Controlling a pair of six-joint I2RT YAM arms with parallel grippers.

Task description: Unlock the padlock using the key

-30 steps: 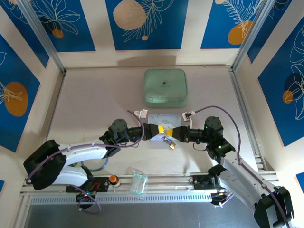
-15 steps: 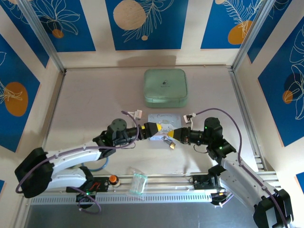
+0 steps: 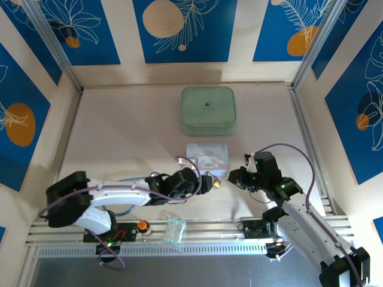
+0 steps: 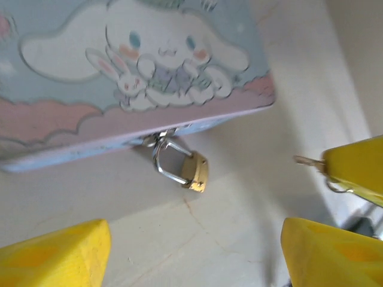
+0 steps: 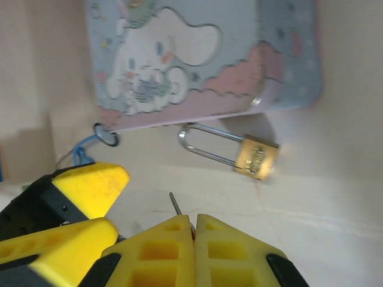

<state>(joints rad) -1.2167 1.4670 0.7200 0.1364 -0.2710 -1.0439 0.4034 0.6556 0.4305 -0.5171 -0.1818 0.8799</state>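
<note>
The brass padlock (image 4: pixel 195 171) hangs by its silver shackle from the front latch of the pale blue cartoon tin (image 4: pixel 72 89) and lies on the table. My left gripper (image 4: pixel 194 257) is open, its yellow fingers (image 4: pixel 57 251) wide apart just short of the padlock. The right gripper (image 5: pixel 192 224) is shut on the thin silver key (image 5: pixel 175 205), whose tip sticks out toward the padlock (image 5: pixel 256 156) a short way off. From above, the padlock (image 3: pixel 216 183) lies between the left gripper (image 3: pixel 207 181) and the right gripper (image 3: pixel 231 177). The key tip (image 4: pixel 305 160) also shows at the right.
A pale green square box (image 3: pixel 207 109) sits behind the tin (image 3: pixel 207 156). A small dark ring on a blue cord (image 5: pixel 106 135) lies at the tin's corner. A clear plastic piece (image 3: pixel 175 230) rests on the front rail.
The left arm has moved down off the tin, its gripper now in front of the tin by the padlock. The right gripper has drawn back a little to the right.
</note>
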